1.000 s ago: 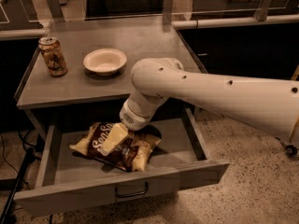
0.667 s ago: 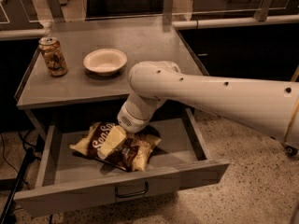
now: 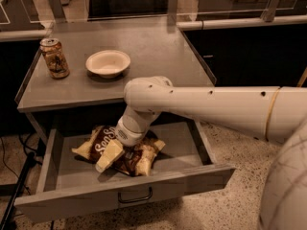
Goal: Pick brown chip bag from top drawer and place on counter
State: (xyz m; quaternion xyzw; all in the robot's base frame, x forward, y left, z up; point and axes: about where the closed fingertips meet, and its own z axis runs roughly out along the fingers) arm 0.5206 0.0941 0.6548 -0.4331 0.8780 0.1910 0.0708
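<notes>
The brown chip bag (image 3: 101, 143) lies crumpled in the middle of the open top drawer (image 3: 124, 195), dark brown with pale yellow ends and white lettering. My gripper (image 3: 125, 159) reaches down into the drawer from the right and is still coming down over the front part of the bag, open. The white arm covers the bag's back right part. The counter (image 3: 153, 56) is the grey metal top right above the drawer.
A white bowl (image 3: 108, 63) and a drinks can (image 3: 54, 57) stand on the left half of the counter. The drawer front has a small curved handle (image 3: 135, 197). Speckled floor lies to the right, and a dark cable hangs at the left.
My arm has shifted slightly to the left over the drawer. The bag lies where it was, still on the drawer floor.
</notes>
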